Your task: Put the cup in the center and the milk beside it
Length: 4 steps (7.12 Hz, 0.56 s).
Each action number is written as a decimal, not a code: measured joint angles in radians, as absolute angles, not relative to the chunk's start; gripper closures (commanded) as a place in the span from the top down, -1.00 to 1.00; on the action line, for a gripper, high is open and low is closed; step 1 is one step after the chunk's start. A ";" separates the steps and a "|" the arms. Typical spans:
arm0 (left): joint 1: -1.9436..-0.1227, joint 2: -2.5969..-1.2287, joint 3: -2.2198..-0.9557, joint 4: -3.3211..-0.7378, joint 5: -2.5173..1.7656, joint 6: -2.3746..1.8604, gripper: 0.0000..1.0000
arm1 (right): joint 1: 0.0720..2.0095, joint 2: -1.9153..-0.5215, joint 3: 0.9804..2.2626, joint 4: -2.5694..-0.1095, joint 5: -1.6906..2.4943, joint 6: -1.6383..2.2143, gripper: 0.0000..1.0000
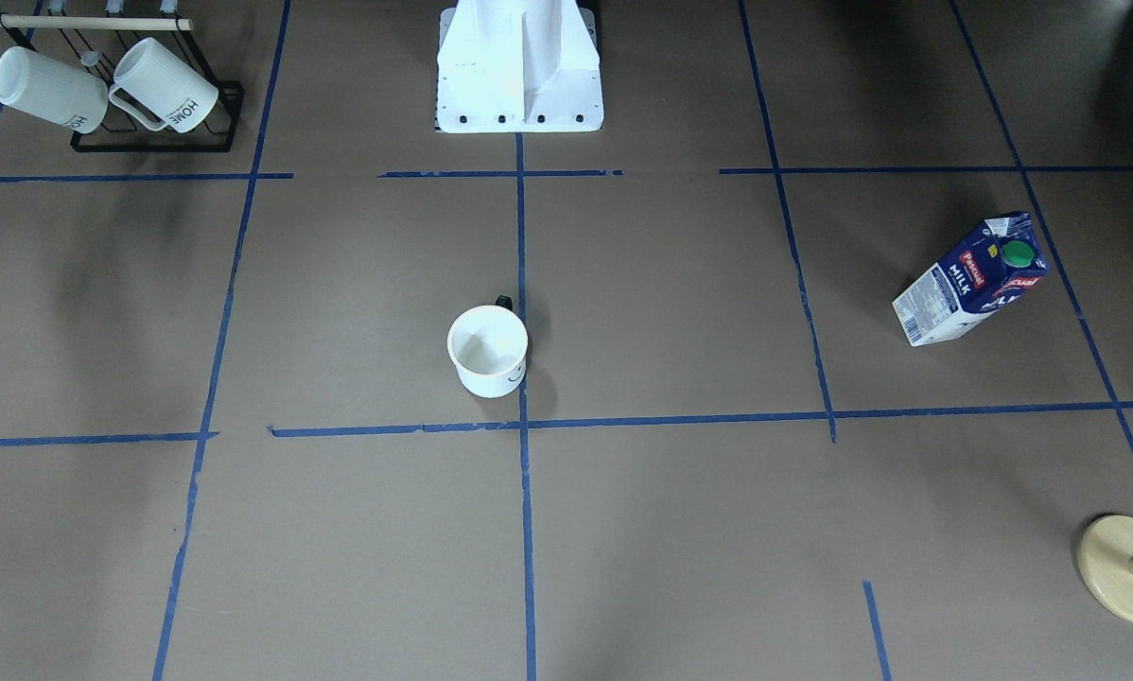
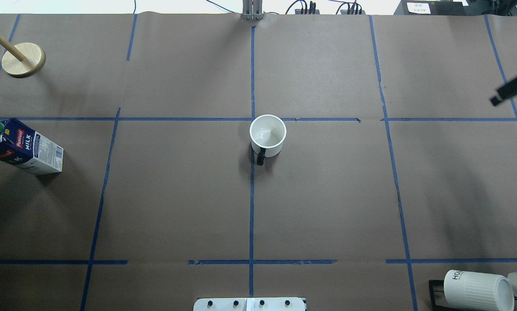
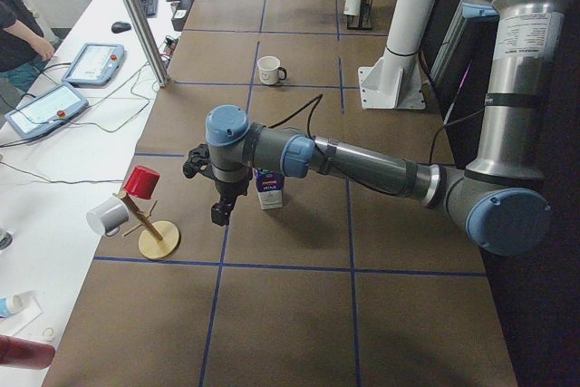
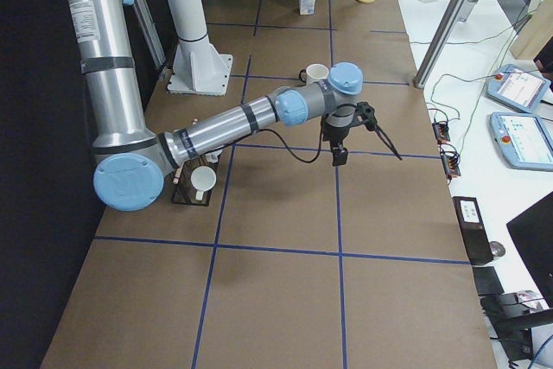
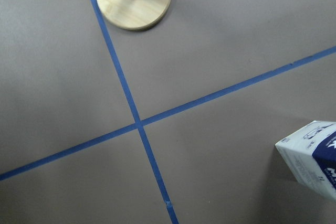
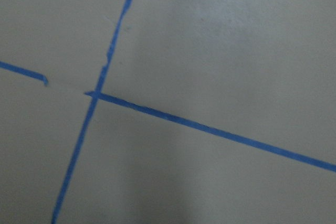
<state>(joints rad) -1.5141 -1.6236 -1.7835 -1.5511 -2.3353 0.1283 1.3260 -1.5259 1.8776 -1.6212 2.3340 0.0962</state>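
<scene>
The cup [image 2: 267, 135], a white mug with a black handle, stands upright beside the center crossing of the blue tape lines [image 2: 252, 119]; it also shows in the front view [image 1: 488, 350]. The milk [image 2: 21, 147], a dark blue and white carton with a green cap, stands far off at the table's left edge, and also shows in the front view [image 1: 973, 279] and at the left wrist view's edge [image 5: 315, 156]. My left gripper [image 3: 220, 213] hangs just beside the milk, not touching; it is wide open. My right gripper [image 2: 506, 91] hovers at the right edge, holding nothing; its jaws are wide open.
A black rack with two ribbed "HOME" mugs [image 1: 113, 90] stands near the robot's right. A wooden peg stand [image 2: 23, 59] with a red cup and a grey mug [image 3: 109, 217] stands beyond the milk. The white robot base [image 1: 519, 66] sits at the table's near edge.
</scene>
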 measured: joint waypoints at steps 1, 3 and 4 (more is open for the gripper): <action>-1.513 -1.627 -1.814 -1.552 -2.335 0.063 1.00 | 1.383 -1.654 1.920 -1.608 2.328 0.047 1.00; -1.470 -1.631 -1.872 -1.551 -2.332 -0.141 1.00 | 1.441 -1.787 1.945 -1.550 2.326 0.026 1.00; -1.412 -1.632 -1.898 -1.552 -2.327 -0.286 1.00 | 1.448 -1.806 1.947 -1.532 2.326 0.028 1.00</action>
<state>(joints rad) -1.4123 -1.6317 -1.8978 -1.5523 -2.3266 -0.2855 1.4485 -1.8056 1.9471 -1.5323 2.3264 0.0283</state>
